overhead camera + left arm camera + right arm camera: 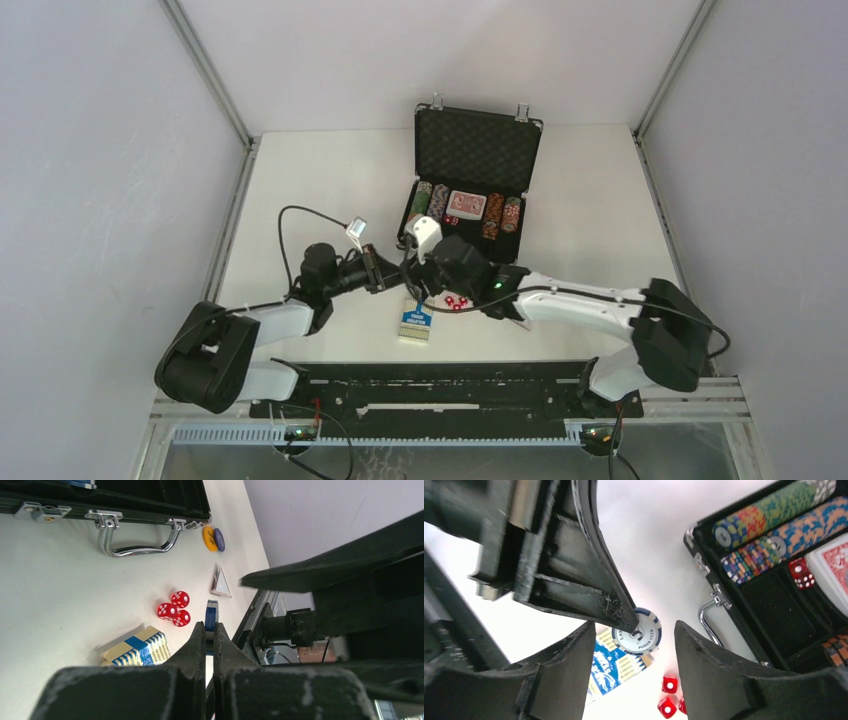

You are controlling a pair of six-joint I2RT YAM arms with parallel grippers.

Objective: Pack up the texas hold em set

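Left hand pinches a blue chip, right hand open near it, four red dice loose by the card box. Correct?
No: three red dice lie loose by the card box, not four, as the left wrist view shows. The rest holds: left hand pinches the blue chip, right hand is open near it.

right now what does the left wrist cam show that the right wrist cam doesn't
Only left wrist: the yellow and blue round buttons and the triangle piece. Only right wrist: a red die and red-backed cards inside the case. Both: the blue chip pinched in the left gripper, the loose red dice, the blue card box and the silver handle.
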